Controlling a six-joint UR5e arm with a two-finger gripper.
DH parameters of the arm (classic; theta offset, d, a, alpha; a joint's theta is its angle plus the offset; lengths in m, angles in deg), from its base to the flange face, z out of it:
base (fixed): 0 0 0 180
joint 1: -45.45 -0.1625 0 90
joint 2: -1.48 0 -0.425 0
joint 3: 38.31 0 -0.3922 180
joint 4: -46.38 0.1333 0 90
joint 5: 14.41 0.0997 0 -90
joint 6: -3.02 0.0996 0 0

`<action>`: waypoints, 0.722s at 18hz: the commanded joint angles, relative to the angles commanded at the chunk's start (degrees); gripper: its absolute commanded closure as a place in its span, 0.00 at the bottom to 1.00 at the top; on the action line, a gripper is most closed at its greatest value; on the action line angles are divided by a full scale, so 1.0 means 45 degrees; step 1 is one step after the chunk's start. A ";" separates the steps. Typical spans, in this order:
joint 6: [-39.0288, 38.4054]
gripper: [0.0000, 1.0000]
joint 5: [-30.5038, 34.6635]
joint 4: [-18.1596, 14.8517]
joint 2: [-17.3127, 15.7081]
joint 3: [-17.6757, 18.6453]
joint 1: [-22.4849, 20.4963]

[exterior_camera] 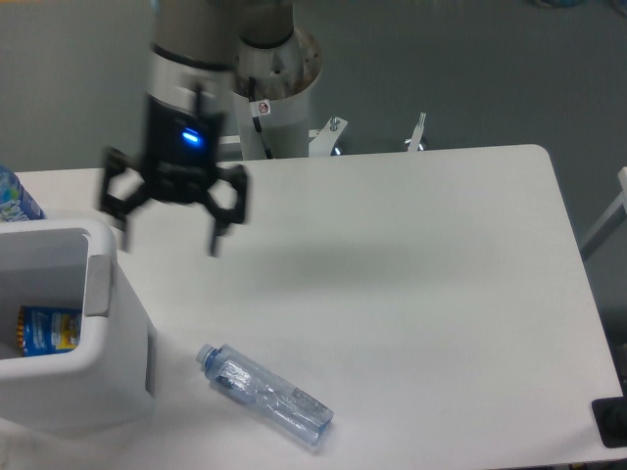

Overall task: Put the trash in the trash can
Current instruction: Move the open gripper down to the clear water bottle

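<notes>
The white trash can (pixel 94 387) stands at the table's front left corner. A blue foil wrapper (pixel 47 329) lies inside it. The crushed clear bottle (pixel 266 394) lies on its side on the table, right of the can, cap pointing left. My gripper (pixel 168 235) hangs open and blurred above the table, to the right of the can's far corner and well behind the bottle. Nothing is between its fingers.
An upright bottle with a blue-and-white label (pixel 15 199) peeks from behind the can at the left edge. The arm's white base column (pixel 266 93) stands behind the table's far edge. The table's front edge runs close below the crushed bottle.
</notes>
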 joint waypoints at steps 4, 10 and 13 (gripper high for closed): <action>-0.0471 0.00 0.0817 -0.0020 0.0879 0.0000 -0.0394; -0.0745 0.00 0.1191 -0.0020 0.2655 -0.0467 -0.0355; -0.0822 0.00 0.1153 0.0000 0.3281 -0.0703 -0.0316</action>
